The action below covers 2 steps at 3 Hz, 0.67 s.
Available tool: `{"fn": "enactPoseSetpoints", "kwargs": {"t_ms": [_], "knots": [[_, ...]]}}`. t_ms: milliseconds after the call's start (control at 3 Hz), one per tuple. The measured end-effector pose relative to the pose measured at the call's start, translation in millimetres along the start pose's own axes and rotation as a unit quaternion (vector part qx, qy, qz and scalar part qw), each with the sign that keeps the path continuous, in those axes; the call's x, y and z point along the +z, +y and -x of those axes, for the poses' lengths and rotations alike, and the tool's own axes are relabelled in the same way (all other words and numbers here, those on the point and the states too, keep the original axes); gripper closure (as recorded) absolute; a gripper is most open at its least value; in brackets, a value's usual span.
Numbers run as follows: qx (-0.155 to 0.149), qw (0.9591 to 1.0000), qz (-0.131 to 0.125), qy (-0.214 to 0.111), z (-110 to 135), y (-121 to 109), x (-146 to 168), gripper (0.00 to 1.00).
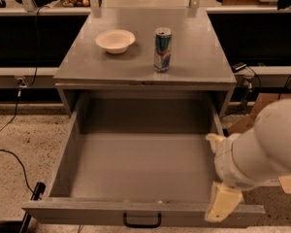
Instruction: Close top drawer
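The top drawer [136, 164] of the grey cabinet is pulled out wide toward me. Its plain grey inside is bare. Its small black bar handle [142, 221] sits mid-front at the bottom of the view. My gripper [217, 173], on a bulky white arm, hangs over the drawer's right side near the front right corner. Its two cream fingers are spread apart and hold nothing. One fingertip [211, 141] is just inside the right wall. The other [223, 204] overlaps the top edge of the drawer front.
A white bowl [115, 39] and a blue drink can [162, 49] stand on the cabinet top [199, 57]. Cables lie on the speckled floor [19, 135] at the left. A cardboard box [264, 106] sits at the right. A black bar [33, 198] leans by the drawer's left front corner.
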State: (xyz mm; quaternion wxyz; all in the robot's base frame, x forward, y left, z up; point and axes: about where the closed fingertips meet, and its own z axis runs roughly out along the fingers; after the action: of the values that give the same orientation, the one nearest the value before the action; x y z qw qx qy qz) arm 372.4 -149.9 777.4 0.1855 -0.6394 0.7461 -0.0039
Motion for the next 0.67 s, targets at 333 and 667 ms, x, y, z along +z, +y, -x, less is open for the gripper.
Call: {"fn": "enactPoseSetpoints", "kwargs": {"t_ms": [333, 667], "knots": [[-0.017, 0.9970, 0.022, 0.072, -50, 30, 47, 0.00], [-0.035, 0.9945, 0.024, 0.096, -67, 35, 53, 0.00]]}}
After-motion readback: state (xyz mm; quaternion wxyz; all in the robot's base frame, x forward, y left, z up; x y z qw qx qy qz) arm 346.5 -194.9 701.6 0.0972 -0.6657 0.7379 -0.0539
